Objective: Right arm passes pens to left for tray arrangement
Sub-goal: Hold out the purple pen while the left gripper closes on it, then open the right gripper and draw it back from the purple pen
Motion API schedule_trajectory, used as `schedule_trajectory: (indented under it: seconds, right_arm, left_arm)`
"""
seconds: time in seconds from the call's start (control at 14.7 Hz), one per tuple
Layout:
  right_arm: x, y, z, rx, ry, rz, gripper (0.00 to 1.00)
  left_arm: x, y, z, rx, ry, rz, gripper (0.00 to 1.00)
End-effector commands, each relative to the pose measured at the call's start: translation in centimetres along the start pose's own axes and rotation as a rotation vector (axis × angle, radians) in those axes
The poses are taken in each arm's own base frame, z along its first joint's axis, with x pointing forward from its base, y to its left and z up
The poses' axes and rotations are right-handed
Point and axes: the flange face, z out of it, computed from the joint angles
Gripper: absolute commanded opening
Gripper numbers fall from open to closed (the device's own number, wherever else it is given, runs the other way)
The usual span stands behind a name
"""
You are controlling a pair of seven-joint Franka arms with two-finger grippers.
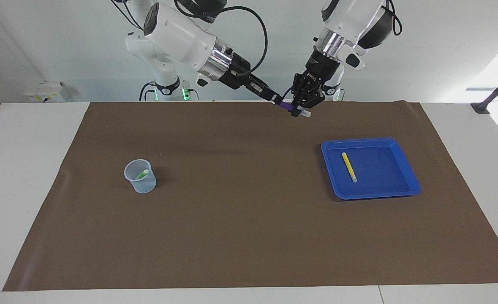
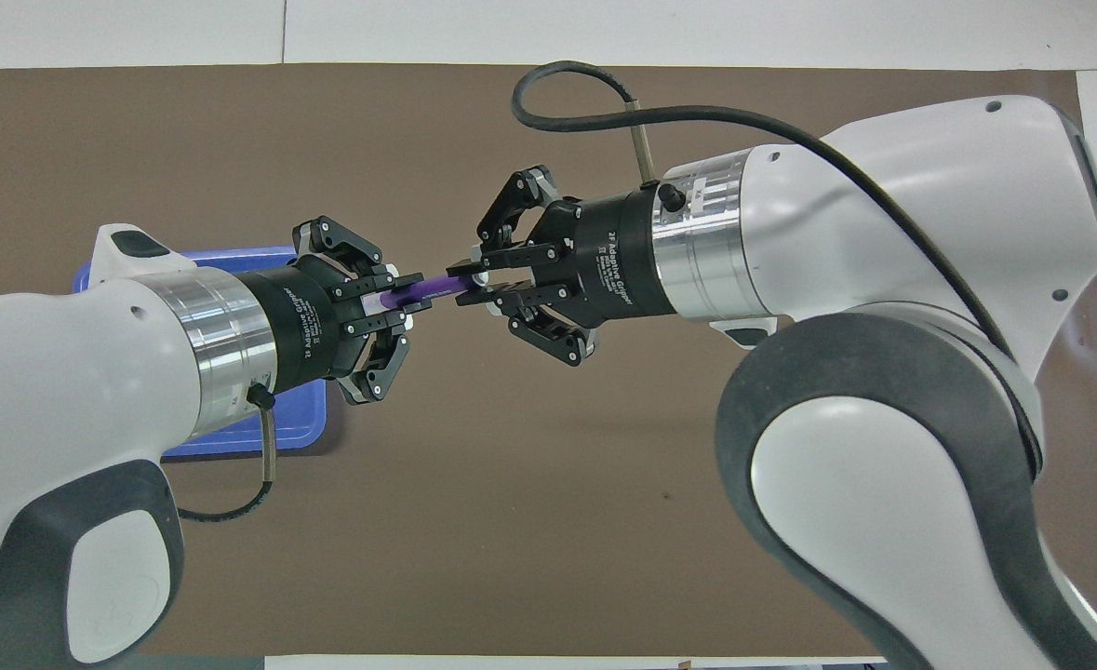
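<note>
A purple pen [image 2: 436,288] [image 1: 288,107] hangs in the air between both grippers, over the middle of the brown mat. My right gripper [image 2: 469,282] [image 1: 277,100] is shut on one end of it. My left gripper [image 2: 410,298] [image 1: 299,110] is shut on the other, whitish end. A yellow pen [image 1: 349,167] lies in the blue tray [image 1: 409,181] toward the left arm's end of the table. In the overhead view the left arm covers most of the tray [image 2: 274,437]. A green pen [image 1: 142,173] stands in a pale mesh cup [image 1: 140,176].
A brown mat [image 1: 249,236] covers most of the white table. The mesh cup stands toward the right arm's end. Both arms meet high over the middle of the mat.
</note>
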Motion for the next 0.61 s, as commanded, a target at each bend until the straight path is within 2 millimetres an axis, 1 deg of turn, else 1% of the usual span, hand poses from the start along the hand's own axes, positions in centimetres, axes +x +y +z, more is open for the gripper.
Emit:
schedule_trajectory:
  seconds: [0.0,0.14,0.2,0.27,0.34,0.41,0.48,0.54]
  right_arm:
    - [-0.1,0.3,0.3,-0.018,-0.013,0.015,0.00]
    - [0.0,0.3,0.3,-0.022,-0.004,0.005,0.00]
    - [0.1,0.4,0.4,-0.033,0.020,-0.015,0.18]
    - [0.2,0.5,0.3,-0.041,0.057,-0.037,0.50]
    - [0.3,0.5,0.2,-0.050,0.090,-0.055,0.66]
    - [0.4,0.7,0.2,-0.060,0.118,-0.072,0.78]
    - [0.5,1.1,0.3,-0.083,0.157,-0.094,0.80]
    - [1.0,1.3,0.1,-0.103,0.216,-0.123,0.84]
  left_arm:
    - [0.1,0.9,-1.4,-0.034,-0.003,-0.008,0.00]
    - [0.0,0.9,-1.5,-0.037,-0.003,-0.005,0.00]
    - [0.1,0.9,-1.5,-0.038,-0.003,-0.006,0.00]
    - [0.1,1.1,-1.6,-0.040,-0.004,-0.007,0.00]
    - [0.1,1.1,-1.6,-0.040,-0.004,-0.007,0.00]
    - [0.1,1.1,-1.6,-0.040,-0.004,-0.006,0.00]
    - [0.1,1.1,-1.6,-0.042,-0.004,-0.004,0.00]
    - [0.4,1.3,-1.6,-0.044,-0.003,-0.004,0.00]
